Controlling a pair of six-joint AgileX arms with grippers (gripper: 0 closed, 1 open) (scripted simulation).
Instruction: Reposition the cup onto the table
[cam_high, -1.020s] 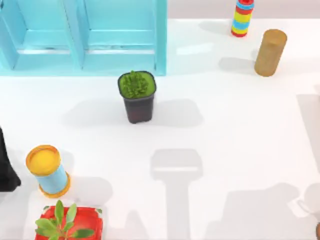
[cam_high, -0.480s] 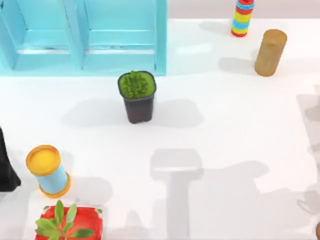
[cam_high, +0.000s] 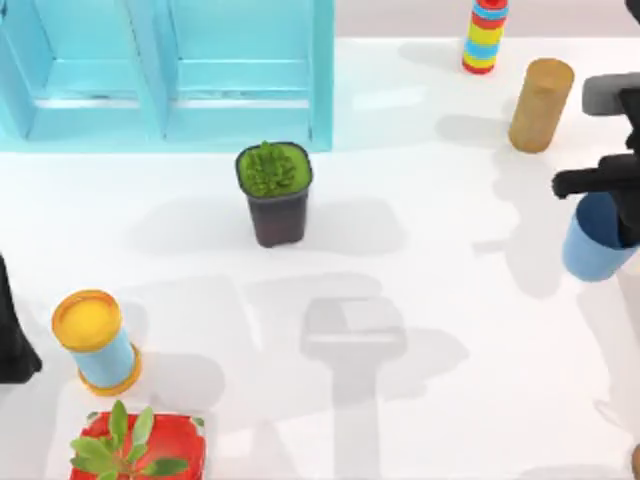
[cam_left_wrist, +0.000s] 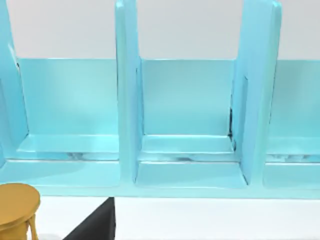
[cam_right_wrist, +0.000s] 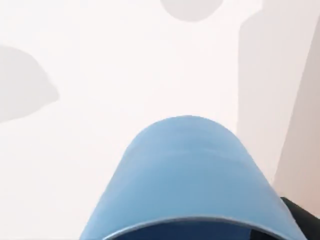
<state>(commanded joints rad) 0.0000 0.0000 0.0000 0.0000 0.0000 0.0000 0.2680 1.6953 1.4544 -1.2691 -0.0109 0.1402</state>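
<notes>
Blue cup (cam_high: 598, 250): near the tan cylinder (cam_high: 540, 105), pinched at its rim by the right gripper (cam_high: 622, 205) above the white table (cam_high: 450, 300). Left gripper (cam_high: 12, 330): parked well apart from that cylinder; finger state cannot be told.

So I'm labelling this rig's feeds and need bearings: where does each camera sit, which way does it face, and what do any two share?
Top view: above the table, looking down; the right gripper holds the cup at the right edge; the left arm is parked at the left edge.
Left wrist view: low, facing the light-blue shelf unit.
Right wrist view: looks down past the cup at the table.
Shared: the top and right wrist views both show the cup.
</notes>
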